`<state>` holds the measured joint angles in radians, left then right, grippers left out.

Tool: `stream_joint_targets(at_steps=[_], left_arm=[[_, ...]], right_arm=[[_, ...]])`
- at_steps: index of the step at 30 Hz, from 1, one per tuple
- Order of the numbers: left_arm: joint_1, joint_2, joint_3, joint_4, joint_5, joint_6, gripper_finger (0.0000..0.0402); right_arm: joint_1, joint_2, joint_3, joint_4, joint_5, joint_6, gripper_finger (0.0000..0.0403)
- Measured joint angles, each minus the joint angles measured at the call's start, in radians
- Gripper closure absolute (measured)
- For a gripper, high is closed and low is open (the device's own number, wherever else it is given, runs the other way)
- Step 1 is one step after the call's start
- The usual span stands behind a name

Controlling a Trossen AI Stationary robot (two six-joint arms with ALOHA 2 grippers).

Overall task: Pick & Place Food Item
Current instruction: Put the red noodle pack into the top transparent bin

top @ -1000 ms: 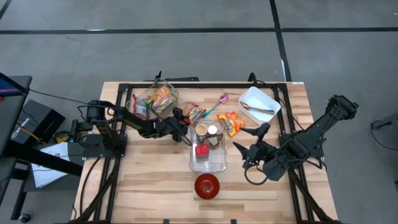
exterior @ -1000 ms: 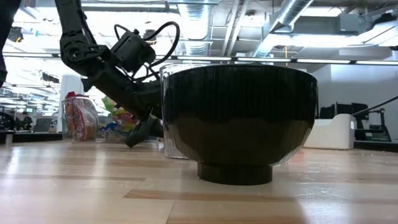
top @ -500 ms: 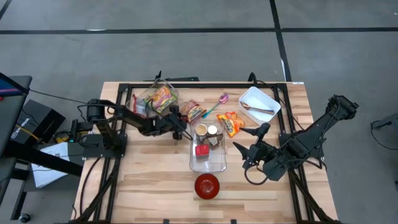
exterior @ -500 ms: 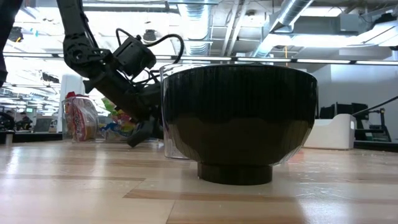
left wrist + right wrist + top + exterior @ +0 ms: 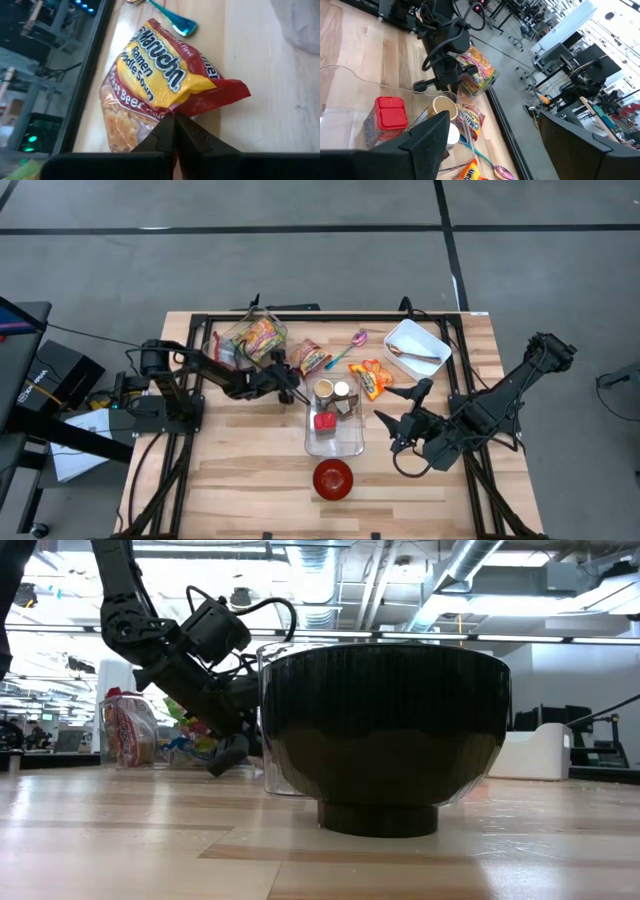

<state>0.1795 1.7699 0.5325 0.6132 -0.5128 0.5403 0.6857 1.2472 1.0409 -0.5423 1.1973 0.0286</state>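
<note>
Left tool (image 5: 174, 131) is clenched on the ramen pack (image 5: 160, 85) by its crinkly edge, frame centre; light, soft wrapper, brittle noodles inside. Right tool (image 5: 400, 420) waits released.

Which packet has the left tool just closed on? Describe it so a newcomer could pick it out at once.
Start at the clear tray in the middle of the table. Just off its far left corner lies the ramen packet, its edge pinched in the shut left tool. It is red and yellow with "Maruchan Ramen" print, unlike the orange packet on the tray's other side.
</note>
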Motion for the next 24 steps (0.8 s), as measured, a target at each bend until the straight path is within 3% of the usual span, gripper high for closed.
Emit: stream_joint_targets(at_steps=[8,16,24], left_arm=[[-0.065,0.0,0.0,-0.007,-0.113,0.003,0.0401],[-0.13,-0.004,0.002,-0.035,-0.296,0.003,0.0401],[-0.215,-0.138,-0.001,-0.1,-0.39,0.004,0.0401]], right_arm=[[0.0,0.0,0.0,0.0,0.0,-0.001,0.0104],[0.0,0.0,0.0,0.0,0.0,-0.001,0.0104],[0.0,0.0,0.0,0.0,0.0,-0.001,0.0104]])
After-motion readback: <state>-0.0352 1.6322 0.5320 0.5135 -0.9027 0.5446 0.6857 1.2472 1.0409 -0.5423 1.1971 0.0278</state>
